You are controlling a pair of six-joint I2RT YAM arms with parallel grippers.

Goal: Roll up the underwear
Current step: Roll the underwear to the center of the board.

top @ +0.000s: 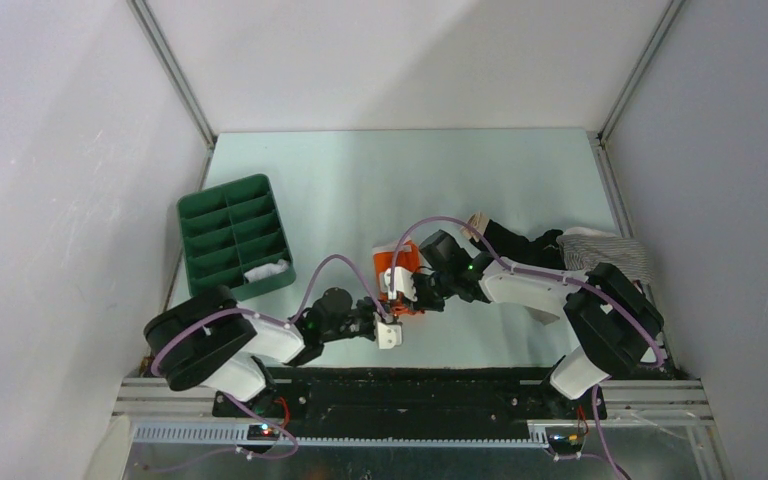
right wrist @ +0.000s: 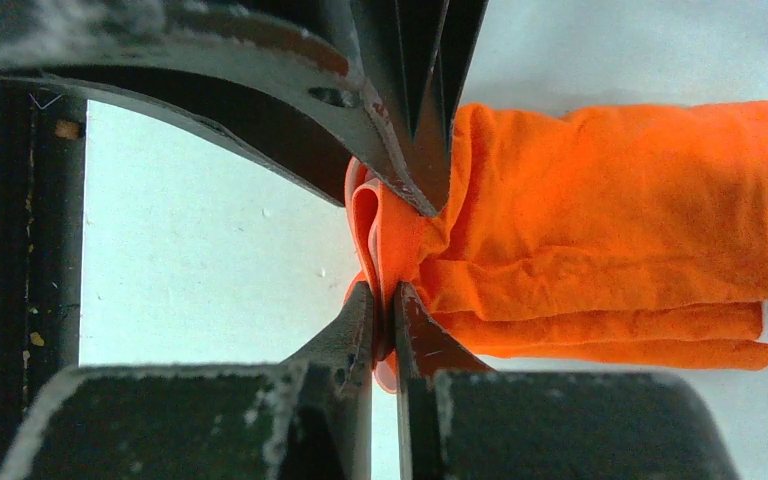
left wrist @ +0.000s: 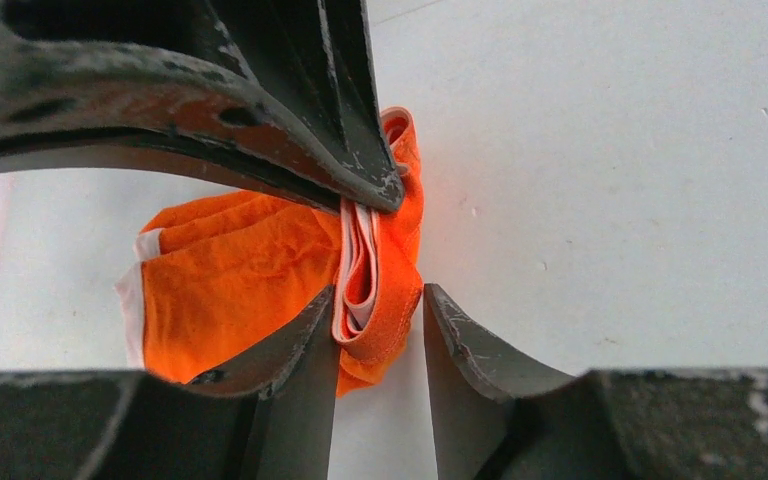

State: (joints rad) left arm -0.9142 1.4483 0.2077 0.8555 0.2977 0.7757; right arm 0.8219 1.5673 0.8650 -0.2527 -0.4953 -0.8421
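As the underwear (right wrist: 620,200) was clenched by the right gripper, with the left gripper (left wrist: 378,300) still closing on it, even, tight turning was judged needed.

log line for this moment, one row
left gripper: closing on orange underwear edge | right gripper: shut on same edge | state: bunched on table, roll unfinished

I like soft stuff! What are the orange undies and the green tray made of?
The orange fabric underwear looks like soft, matte knit cloth: it creases and folds. The green divided tray is probably hard, smooth plastic: stiff, straight walls.
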